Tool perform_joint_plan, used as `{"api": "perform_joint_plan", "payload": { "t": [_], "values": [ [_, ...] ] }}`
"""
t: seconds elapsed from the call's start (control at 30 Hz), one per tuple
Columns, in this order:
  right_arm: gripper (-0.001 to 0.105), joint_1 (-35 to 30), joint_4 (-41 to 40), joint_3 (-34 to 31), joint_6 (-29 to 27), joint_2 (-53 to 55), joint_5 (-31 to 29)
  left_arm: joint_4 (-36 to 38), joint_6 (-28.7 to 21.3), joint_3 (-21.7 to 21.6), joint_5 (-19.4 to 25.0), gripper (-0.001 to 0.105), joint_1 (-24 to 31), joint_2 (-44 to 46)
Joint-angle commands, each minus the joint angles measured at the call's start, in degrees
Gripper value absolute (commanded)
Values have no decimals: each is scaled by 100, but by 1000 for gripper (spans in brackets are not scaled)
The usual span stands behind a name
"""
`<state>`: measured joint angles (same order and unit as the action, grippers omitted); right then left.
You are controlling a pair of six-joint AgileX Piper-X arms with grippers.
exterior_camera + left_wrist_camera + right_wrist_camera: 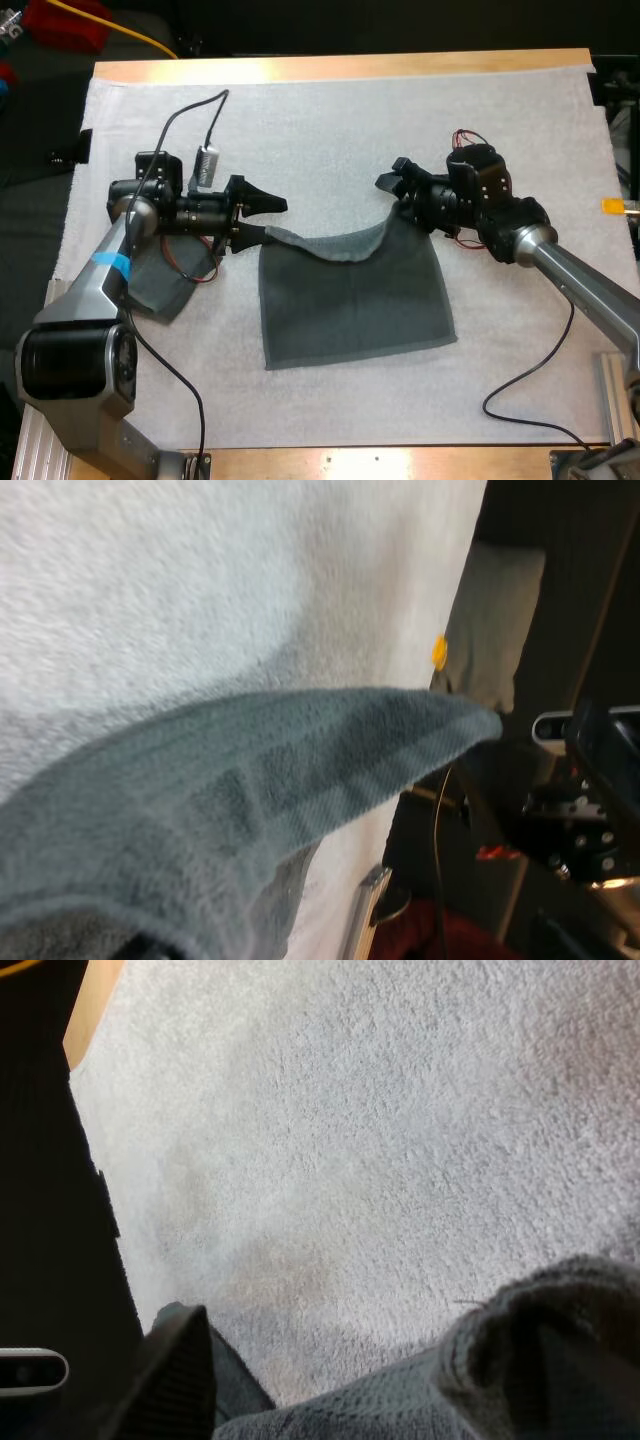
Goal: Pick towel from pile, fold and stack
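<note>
A dark grey-green towel [355, 300] lies spread on the white mat [330, 120] at mid-table, with its far edge lifted and sagging between the two grippers. My left gripper [270, 220] is at the towel's far left corner with its fingers apart, and the corner rests on the nearer finger. In the left wrist view the towel [250, 780] stretches away toward the other arm [570, 820]. My right gripper [390, 173] is at the far right corner. In the right wrist view one finger [180, 1380] stands bare and the towel [540, 1350] bunches over the other side, with mat between them.
A second dark towel [160, 285] lies flat under my left arm near the mat's left edge. Bare mat stretches beyond the grippers toward the far side and in front of the spread towel.
</note>
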<state>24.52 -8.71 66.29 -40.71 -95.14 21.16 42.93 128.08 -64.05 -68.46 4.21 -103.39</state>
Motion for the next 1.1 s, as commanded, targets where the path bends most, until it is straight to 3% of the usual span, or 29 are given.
{"api": "perform_joint_plan", "payload": {
  "t": [0.0,0.63,0.73,0.9,1.07],
  "values": [
    [61,-43,36,10,16,1,-15,-65,65,-30,-99,66,41,9],
    [61,-721,117,10,117,1,169,-940,91,-30,-87,66,83,9],
    [61,-720,117,10,-375,1,514,-1093,91,-30,-87,66,83,9],
    [61,-720,73,10,-1382,40,1613,-1428,91,-30,-87,66,104,26],
    [61,-703,-292,10,-1902,292,1803,-1458,91,-46,-71,66,113,148]
  ]
}}
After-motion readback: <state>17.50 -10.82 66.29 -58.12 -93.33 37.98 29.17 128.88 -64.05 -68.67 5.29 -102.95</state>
